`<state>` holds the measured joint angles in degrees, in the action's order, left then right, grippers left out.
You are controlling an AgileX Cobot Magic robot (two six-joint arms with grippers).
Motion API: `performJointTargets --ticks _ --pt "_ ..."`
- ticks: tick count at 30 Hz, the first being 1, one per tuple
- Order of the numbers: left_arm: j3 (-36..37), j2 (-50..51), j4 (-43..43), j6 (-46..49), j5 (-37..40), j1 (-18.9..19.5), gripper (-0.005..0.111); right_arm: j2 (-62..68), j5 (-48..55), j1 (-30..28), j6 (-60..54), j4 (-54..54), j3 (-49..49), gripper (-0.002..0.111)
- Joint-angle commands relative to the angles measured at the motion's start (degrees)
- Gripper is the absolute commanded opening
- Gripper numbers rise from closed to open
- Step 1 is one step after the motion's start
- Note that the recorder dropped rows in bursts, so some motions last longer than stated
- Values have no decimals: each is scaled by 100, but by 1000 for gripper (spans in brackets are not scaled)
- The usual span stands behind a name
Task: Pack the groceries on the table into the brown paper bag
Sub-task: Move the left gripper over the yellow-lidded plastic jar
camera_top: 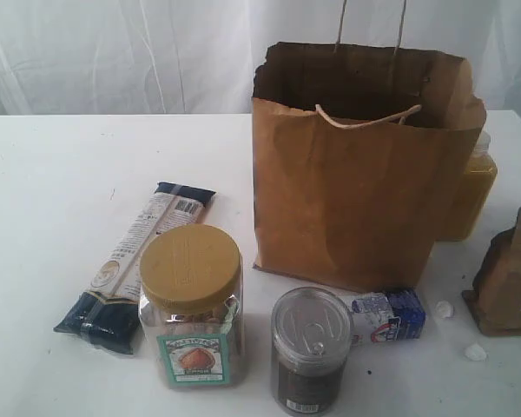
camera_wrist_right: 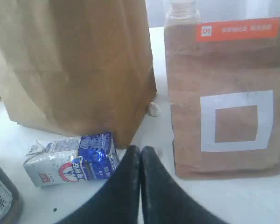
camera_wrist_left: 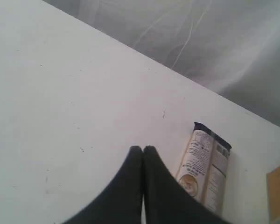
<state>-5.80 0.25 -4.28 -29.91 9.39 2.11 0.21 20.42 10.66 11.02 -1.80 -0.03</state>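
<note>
Paper bag [camera_top: 356, 191]: upright on the table [camera_top: 52, 191], mouth open, inside too dark to make out, standing just beyond the right gripper [camera_wrist_right: 140, 149], whose fingers are pressed together on nothing, with the carton [camera_wrist_right: 72, 158] lying beside one finger and the pouch [camera_wrist_right: 228, 93] upright beside the other. Left gripper [camera_wrist_left: 143, 149]: fingers likewise together and empty, pasta packet [camera_wrist_left: 204, 168] flat just beside them. Jar [camera_top: 191, 304], lidded, tan contents; can [camera_top: 311, 347], sealed, dark contents; juice bottle [camera_top: 473, 191] mostly hidden behind the bag.
</note>
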Motion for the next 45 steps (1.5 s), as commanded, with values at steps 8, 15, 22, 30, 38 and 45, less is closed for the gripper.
performJointTargets --ticks 8,15,22,30,38,45 --pt "-1760 17 -3285 3126 2369 -20 35 -21 -79 17 11 -26 3 0" --pt "-2634 966 -4133 3504 3604 -20 98 -21 -79 17 11 -26 3 0" --pt "-3656 2497 -4184 4424 3925 -9 98 -21 -79 17 11 -26 3 0" --pt "-4911 4797 -4022 4375 5210 -45 94 -21 -79 17 11 -26 3 0" --pt "-5652 6167 -3850 4429 5136 -839 85 -21 -79 17 11 -26 3 0" --pt "-6036 6871 -3392 4479 4747 -1855 85 -21 -79 17 11 -26 3 0"
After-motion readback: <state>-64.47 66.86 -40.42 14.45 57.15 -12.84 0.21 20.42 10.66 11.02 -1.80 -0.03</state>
